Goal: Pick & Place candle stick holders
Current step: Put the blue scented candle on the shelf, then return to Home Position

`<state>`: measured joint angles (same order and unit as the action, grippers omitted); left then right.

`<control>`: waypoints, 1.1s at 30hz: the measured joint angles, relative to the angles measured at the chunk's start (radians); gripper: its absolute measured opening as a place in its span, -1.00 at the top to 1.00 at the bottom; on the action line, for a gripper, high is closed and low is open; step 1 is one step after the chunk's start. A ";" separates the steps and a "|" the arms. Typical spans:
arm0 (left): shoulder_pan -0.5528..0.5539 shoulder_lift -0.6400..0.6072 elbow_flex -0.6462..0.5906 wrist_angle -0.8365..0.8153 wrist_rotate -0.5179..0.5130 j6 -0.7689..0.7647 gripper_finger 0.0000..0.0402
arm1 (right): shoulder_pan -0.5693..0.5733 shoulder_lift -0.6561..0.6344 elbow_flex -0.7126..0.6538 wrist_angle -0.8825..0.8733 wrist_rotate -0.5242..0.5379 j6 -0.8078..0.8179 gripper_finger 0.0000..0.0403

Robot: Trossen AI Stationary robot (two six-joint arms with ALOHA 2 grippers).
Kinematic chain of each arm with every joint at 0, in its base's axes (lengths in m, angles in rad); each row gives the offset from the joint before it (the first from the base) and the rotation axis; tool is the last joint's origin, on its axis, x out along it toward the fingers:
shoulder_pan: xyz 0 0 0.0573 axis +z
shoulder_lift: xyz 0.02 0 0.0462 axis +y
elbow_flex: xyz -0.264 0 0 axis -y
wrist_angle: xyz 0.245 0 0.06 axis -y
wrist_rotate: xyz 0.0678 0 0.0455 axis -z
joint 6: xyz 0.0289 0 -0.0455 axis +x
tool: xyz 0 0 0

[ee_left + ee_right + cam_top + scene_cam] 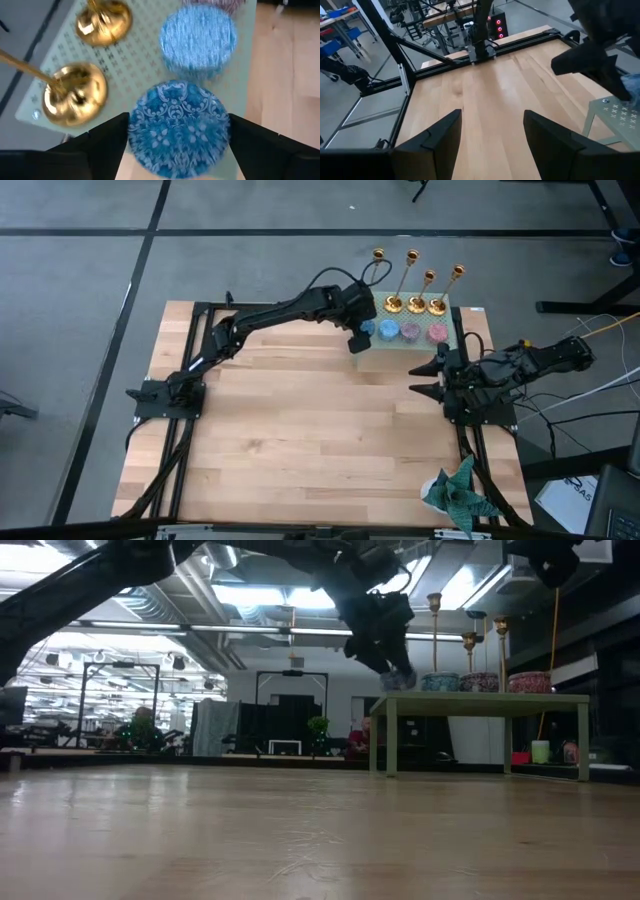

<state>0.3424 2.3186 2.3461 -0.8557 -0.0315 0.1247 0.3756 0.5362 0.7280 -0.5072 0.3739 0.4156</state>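
While the left gripper (362, 337) hangs over the left end of the pale green stand (462, 326), upper right of the high view, its jaws are wide apart w/ the dark blue patterned tin (179, 129) between them, not clamped as far as I can tell. All four gold candle stick holders (416, 280) stand in a row along the stand's far edge, behind the row of round tins; nearest gold base (75, 94) sits just beside the blue tin. Right gripper (428, 377) waits at right-centre, jaws partly open, nothing in them.

Risk: gripper is still around the tin it's letting go of. Closing here grabs the just-placed tin again. Shifting over could clip a thin stem & topple it into its neighbours, since the bases stand close together.
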 joint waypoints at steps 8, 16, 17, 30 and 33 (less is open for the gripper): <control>0.000 0.015 0.000 0.001 -0.004 -0.016 -0.60 | 0.000 0.000 0.000 0.002 0.000 0.021 -0.08; 0.000 -0.048 0.008 -0.006 -0.059 -0.008 -0.62 | 0.000 0.000 0.000 -0.001 0.000 0.015 -0.08; 0.000 -0.065 0.008 -0.004 -0.062 -0.008 -0.62 | 0.000 0.000 0.000 -0.002 0.000 0.003 -0.08; 0.002 -0.317 0.009 -0.018 -0.210 0.018 -0.62 | 0.000 0.000 0.000 -0.006 -0.044 0.063 -0.08; 0.009 -0.358 0.009 -0.028 -0.282 0.037 -0.62 | 0.000 0.000 0.000 -0.022 -0.060 0.104 -0.08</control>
<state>0.3517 1.9610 2.3554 -0.8838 -0.3136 0.1614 0.3753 0.5362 0.7284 -0.5296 0.3143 0.5200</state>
